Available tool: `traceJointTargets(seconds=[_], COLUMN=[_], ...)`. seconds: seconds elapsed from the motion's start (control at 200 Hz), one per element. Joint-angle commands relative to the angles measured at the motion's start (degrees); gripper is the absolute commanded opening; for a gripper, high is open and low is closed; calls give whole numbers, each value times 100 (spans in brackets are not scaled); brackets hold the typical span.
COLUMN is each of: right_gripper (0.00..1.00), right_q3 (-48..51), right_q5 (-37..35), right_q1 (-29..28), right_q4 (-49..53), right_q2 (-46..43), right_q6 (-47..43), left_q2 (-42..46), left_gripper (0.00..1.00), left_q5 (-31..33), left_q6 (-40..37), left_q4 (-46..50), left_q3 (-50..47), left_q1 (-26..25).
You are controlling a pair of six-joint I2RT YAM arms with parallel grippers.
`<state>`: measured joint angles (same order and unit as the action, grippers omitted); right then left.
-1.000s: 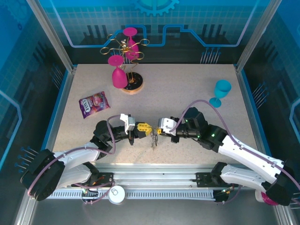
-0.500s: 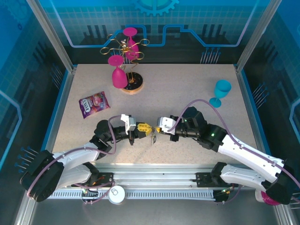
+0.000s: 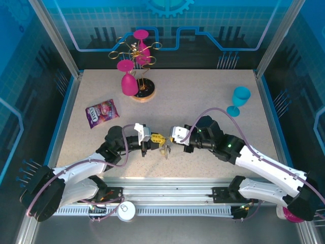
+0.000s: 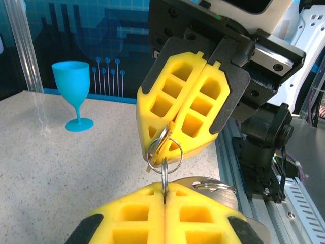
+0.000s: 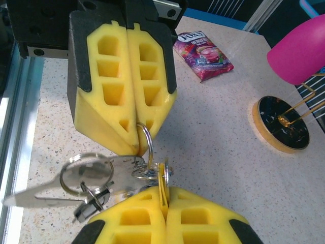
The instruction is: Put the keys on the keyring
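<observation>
High above the near middle of the speckled beige tabletop [image 3: 203, 96], the left gripper [image 3: 158, 138] and the right gripper [image 3: 170, 139] meet tip to tip. Each has its yellow, honeycomb-moulded fingers pressed fully together. Between them hangs a bunch of small metal keys [image 5: 122, 163] on a silvery wire keyring [image 5: 148, 140].

From the right wrist, the left gripper's closed tips pinch the top arc of that thin, bright steel loop, which drops out of the seam between the pads. The right gripper's own shut fingers clamp a thin yellow-orange plastic key head [image 5: 163, 183], seen edge-on and upright in the seam, just beside the loop. A flat silver key with a large round holed head lies sideways to the left of the loop, its blade pointing left. A small dark piece [image 5: 89, 202] dangles beneath it, too blurred to name.

From the left wrist, two overlapping silvery rings show between the two pairs of tips. One is gripped edge-on in the left gripper's seam; the other reaches the right gripper's tips. The lowest key hangs clear of the tabletop.
</observation>
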<state>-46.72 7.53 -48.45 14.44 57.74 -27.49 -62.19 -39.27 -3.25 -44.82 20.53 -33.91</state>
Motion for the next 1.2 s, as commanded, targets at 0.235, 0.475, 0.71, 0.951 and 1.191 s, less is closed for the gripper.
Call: traceJointTargets(seconds=[0.235, 0.475, 0.71, 0.951, 1.191], right_gripper=[0, 0, 0, 0, 0], right_q3=[-330, -594, -946, -1841, -2874], right_q5=[65, -259, -376, 183, 545], right_q1=[-107, -71, 185, 153, 90], right_q4=[68, 144, 188, -418, -1375], right_q2=[245, 336, 864, 2094, 3568], right_q6=[-46, -29, -129, -48, 504], left_q2=[130, 402, 1395, 3116, 4017], left_gripper=[0, 57, 95, 99, 99], left_q5=[156, 716, 2163, 5636, 7051], left_q6=[-205, -239, -13, 534, 851], left_q4=[259, 272, 51, 1472, 2766], left_q3=[34, -154, -647, -657, -363], left_q1=[25, 24, 16, 32, 55])
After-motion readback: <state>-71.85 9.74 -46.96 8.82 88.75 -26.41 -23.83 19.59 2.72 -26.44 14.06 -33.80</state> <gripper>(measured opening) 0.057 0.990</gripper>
